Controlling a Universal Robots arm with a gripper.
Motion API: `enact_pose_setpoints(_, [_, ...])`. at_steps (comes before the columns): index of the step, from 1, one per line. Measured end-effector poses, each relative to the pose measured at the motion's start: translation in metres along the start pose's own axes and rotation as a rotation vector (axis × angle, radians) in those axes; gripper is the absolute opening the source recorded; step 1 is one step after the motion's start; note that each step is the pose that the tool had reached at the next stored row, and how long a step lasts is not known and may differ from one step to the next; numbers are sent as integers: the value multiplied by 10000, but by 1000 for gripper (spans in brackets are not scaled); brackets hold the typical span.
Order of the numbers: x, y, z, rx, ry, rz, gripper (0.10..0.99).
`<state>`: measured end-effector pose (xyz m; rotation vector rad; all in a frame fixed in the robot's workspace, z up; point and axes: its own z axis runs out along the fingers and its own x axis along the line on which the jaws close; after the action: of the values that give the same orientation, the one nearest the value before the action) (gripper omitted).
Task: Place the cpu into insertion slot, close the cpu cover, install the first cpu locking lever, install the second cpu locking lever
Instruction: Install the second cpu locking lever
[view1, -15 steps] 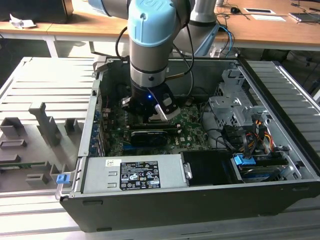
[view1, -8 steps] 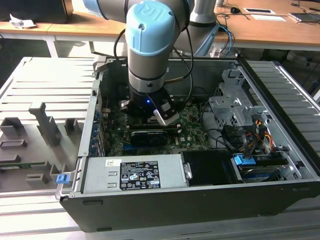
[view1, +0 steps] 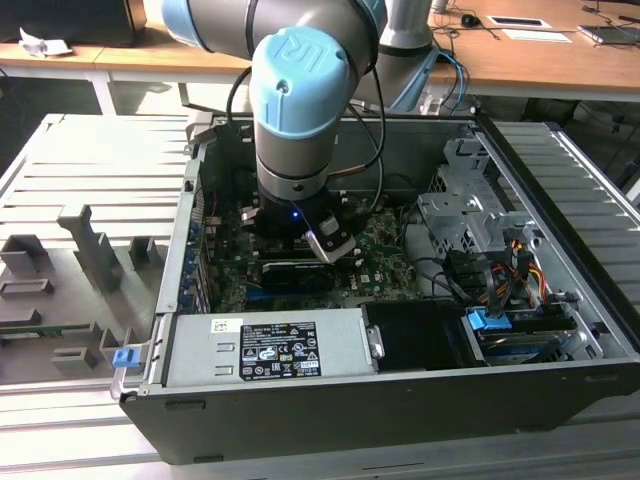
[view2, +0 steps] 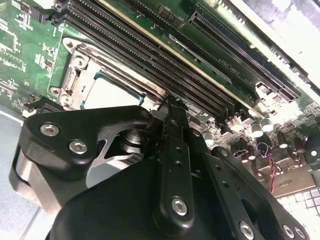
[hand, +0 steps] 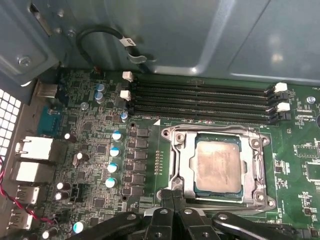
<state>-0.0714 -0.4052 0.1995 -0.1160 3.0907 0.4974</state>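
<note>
The cpu (hand: 217, 162), silver-grey on top, lies flat in the insertion slot (hand: 220, 131) on the green motherboard. The cpu cover (hand: 186, 170), a silver frame, lies down around the chip. My gripper (hand: 170, 196) stands at the socket's edge with its two black fingers pressed together and nothing visible between them. In the second wrist view the gripper (view2: 172, 107) points at the board just beside the cpu (view2: 112, 92) and the cover (view2: 75, 75). In the exterior view the arm (view1: 300, 100) reaches down into the open computer case and hides the socket.
Long black memory slots (hand: 200, 97) run beside the socket, with capacitors (hand: 114, 152) on its other side. The case wall (hand: 200, 35) rises close behind. A power supply (view1: 260, 350), a drive cage (view1: 470, 215) and cables (view1: 500, 270) fill the case. A grey fixture tray (view1: 80, 260) lies at the exterior view's left.
</note>
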Motion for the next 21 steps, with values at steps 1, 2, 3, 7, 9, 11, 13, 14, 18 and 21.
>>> enact_pose_setpoints(1, [2,-3,6,-28,0,1,106])
enact_pose_setpoints(2, [2,-4,10,-43,0,0,106])
enact_pose_setpoints(3, [3,-5,13,-58,-2,1,106])
enact_pose_setpoints(7, [19,-17,49,-147,-6,-2,106])
enact_pose_setpoints(9, [24,-18,57,-168,-10,-3,106])
enact_pose_setpoints(11, [30,-18,60,-183,-12,-4,106])
enact_pose_setpoints(13, [32,-19,58,-184,-11,-4,106])
enact_pose_setpoints(14, [32,-16,48,-184,-10,-5,106])
enact_pose_setpoints(18, [31,10,-14,-185,-12,-3,106])
enact_pose_setpoints(21, [29,38,-75,-189,-11,-4,106])
